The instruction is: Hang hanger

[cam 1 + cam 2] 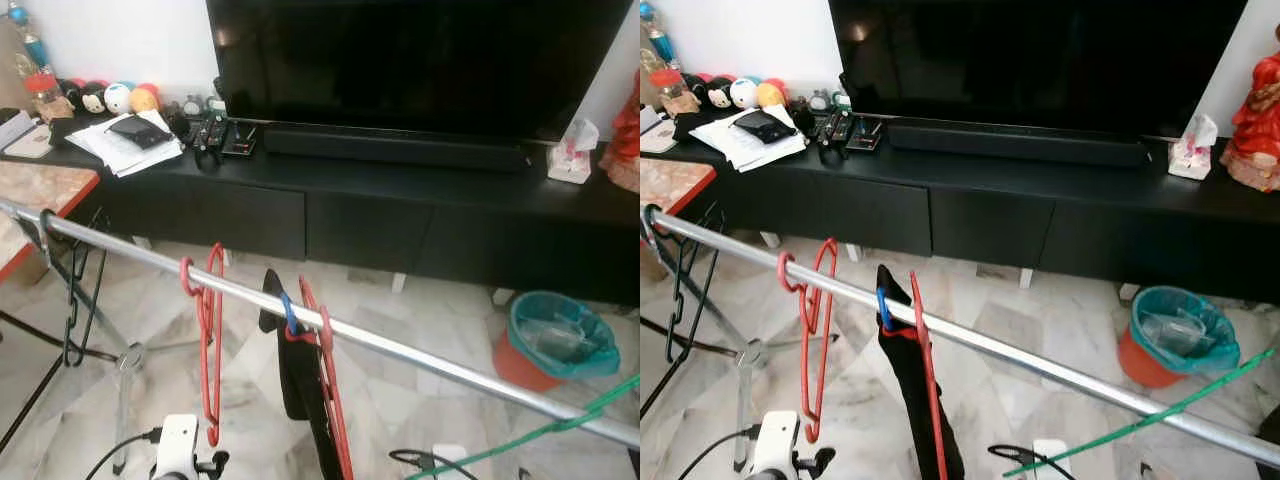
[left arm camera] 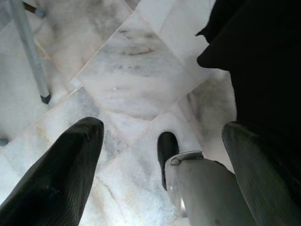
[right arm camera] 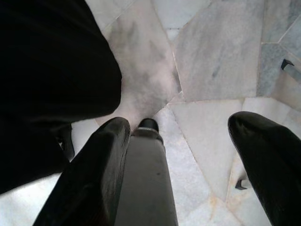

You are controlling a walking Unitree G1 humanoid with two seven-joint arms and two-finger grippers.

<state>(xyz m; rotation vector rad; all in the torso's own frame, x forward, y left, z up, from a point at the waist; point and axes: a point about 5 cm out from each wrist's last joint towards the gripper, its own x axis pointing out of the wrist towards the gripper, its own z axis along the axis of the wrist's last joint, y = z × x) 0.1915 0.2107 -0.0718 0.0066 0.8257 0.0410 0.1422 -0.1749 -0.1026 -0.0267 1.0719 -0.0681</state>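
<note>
Both grippers are pointed down at the marble floor: the left gripper and right gripper are seen with fingers spread wide, nothing held. A black garment on a blue hanger is hung from the metal rail; an empty red hanger is hooked just beside it. Farther back, a black TV bench and teal-lined bin are seen.

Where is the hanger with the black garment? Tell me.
In the left eye view, the hanger with the black garment hangs mid-way along the metal rail, to the right of an empty red hanger.
</note>
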